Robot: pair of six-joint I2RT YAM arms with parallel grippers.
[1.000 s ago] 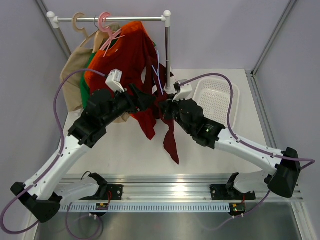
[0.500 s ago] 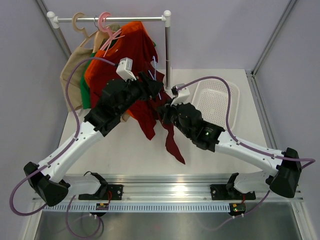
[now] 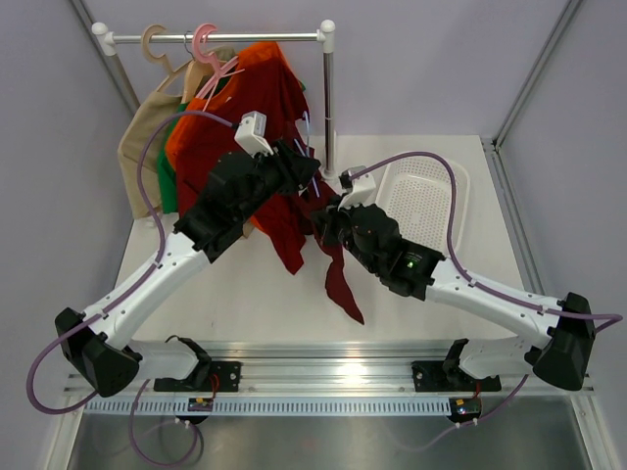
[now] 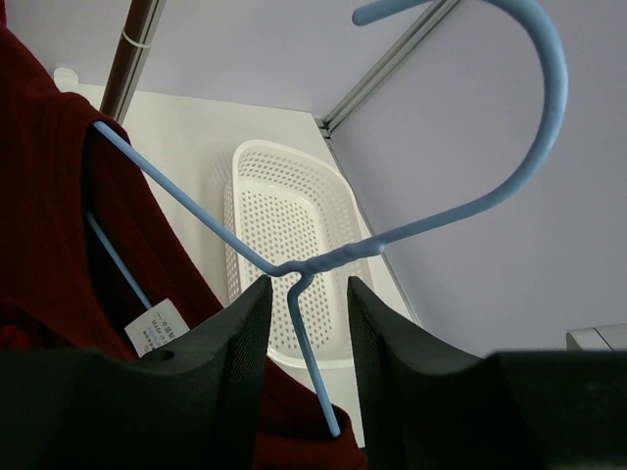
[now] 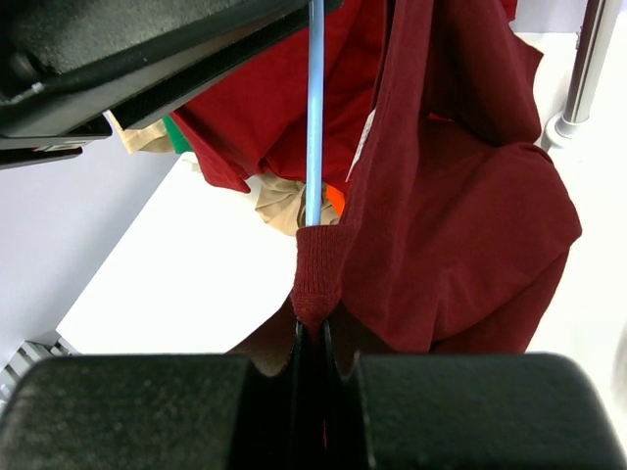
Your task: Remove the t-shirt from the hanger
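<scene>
Now | left fingers (image 4: 233,377) narrowly apart around hanger (image 4: 328,258) neck | right fingers (image 5: 377,406) pinching t-shirt (image 5: 460,225)

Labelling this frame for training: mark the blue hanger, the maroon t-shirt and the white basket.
hanger (image 4: 328,257): left wrist view, twisted neck below the hook.
t-shirt (image 5: 460,225): right wrist view, hanging maroon body.
basket (image 4: 294,206): left wrist view, perforated floor.

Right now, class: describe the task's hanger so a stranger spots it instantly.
Find the clothes rail. Near its right post, the left claw straddles the hanger carrying the maroon t-shirt. Unlike the pink hanger and beige hanger, it is thin blue wire.
</scene>
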